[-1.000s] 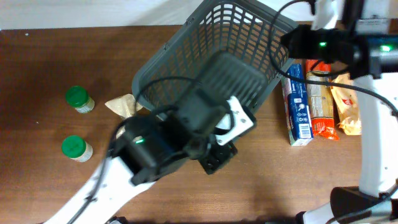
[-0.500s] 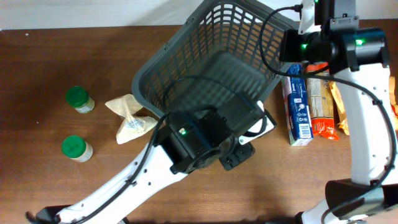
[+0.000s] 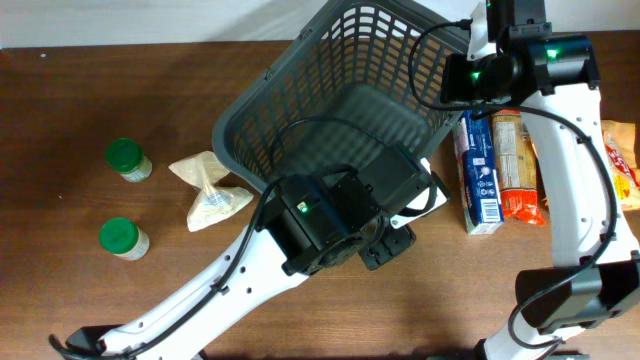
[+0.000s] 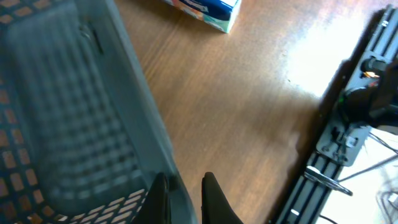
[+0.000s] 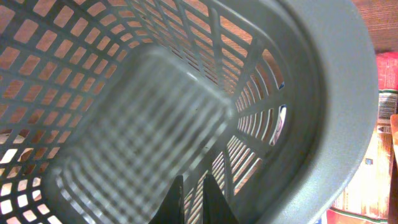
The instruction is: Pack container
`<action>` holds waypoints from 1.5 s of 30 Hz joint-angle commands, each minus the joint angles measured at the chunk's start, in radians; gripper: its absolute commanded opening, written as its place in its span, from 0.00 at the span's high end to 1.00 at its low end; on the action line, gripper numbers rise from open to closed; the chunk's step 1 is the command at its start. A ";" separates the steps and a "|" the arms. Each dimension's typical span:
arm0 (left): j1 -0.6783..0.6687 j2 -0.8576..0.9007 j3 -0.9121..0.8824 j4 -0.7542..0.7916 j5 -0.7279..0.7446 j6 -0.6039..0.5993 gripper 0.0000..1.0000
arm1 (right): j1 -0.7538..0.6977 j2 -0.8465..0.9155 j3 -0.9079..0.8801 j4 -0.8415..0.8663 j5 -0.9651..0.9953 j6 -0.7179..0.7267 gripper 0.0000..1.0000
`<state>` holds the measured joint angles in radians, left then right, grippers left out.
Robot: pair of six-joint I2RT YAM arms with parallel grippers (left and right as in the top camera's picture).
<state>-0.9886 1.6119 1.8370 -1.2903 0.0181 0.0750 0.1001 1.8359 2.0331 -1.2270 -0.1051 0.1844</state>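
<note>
The container (image 3: 250, 110), a large dark grey lattice basket, stands at the table's top middle and looks tilted. My left gripper (image 3: 392, 238) is at its near right corner. In the left wrist view the fingers (image 4: 185, 199) are close to the thick rim of the basket (image 4: 74, 124) and are shut on nothing. My right gripper (image 3: 470, 75) is over the far right corner. In the right wrist view its fingers (image 5: 193, 199) are close together over the basket's inner wall (image 5: 336, 93) and hold nothing that I can see.
Two green-lidded jars (image 3: 127, 159) (image 3: 122, 238) and a beige pouch (image 3: 208, 190) lie left of the basket. A blue and white carton (image 3: 478, 175), an orange packet (image 3: 518, 170) and a snack bag (image 3: 622, 165) lie to its right.
My left arm has slid right along the basket's near side, uncovering the beige pouch. My right arm has come down over the basket's far right corner.
</note>
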 commanded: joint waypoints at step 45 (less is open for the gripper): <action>0.305 0.024 -0.006 -0.180 -0.229 0.062 0.98 | 0.034 -0.067 -0.034 -0.131 -0.018 -0.049 0.96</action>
<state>-0.7269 1.6310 1.8362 -1.4704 -0.1726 0.1207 0.1165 1.8256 2.0109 -1.3472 -0.1139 0.1486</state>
